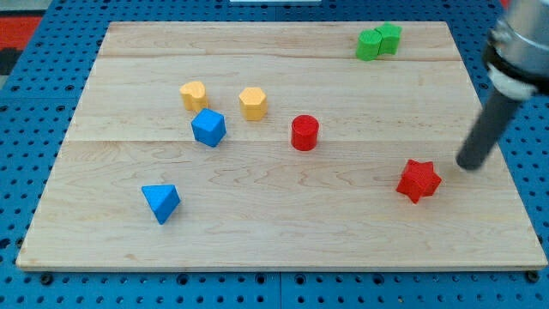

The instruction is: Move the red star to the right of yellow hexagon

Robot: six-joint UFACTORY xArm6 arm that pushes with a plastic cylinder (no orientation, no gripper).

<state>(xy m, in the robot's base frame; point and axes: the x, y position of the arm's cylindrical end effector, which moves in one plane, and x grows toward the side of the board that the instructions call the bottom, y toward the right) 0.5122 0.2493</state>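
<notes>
Wooden board (pixel 283 227) with red star (pixel 419 180), red cylinder (pixel 304 133), yellow hexagon (pixel 253 103).
</notes>
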